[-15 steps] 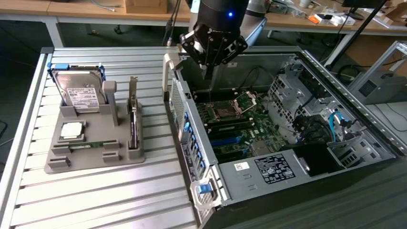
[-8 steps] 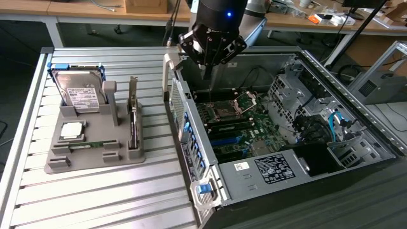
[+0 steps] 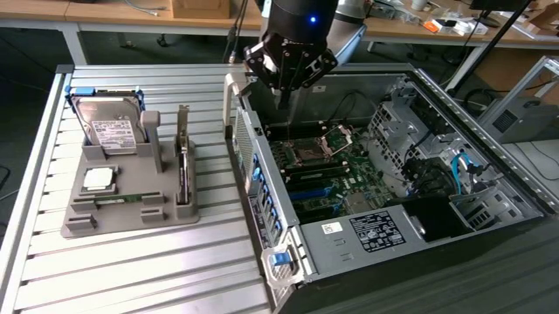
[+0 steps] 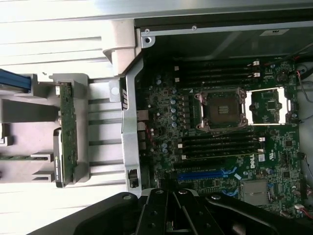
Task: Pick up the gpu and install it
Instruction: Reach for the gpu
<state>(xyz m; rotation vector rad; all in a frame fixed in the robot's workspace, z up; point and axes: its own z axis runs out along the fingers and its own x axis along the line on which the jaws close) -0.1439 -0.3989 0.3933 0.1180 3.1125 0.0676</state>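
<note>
looking from the near edge, we find the open computer case (image 3: 367, 261) cut off by the frame at its near corner, a labelled metal panel (image 3: 378, 230) hiding whatever lies under it. on the exterior view's left, the grey holder (image 3: 105, 219) sits on the slatted table (image 3: 131, 275), with bare slats open along its near side. the gpu (image 3: 182, 167) stands on edge in the holder's rightmost slot, bracket end up, so thin from here that we can hardly make out its faces. a narrow free lane runs between the holder and the case's left wall. farther back in the holder, the hard drive (image 3: 112, 127) stands upright. inside the case, the motherboard (image 3: 323, 170) lies exposed, its left edge hidden behind that wall. the gripper (image 3: 281, 104) hangs over the case's far left corner, fingers clenched together on nothing, well apart from the gpu.
</note>
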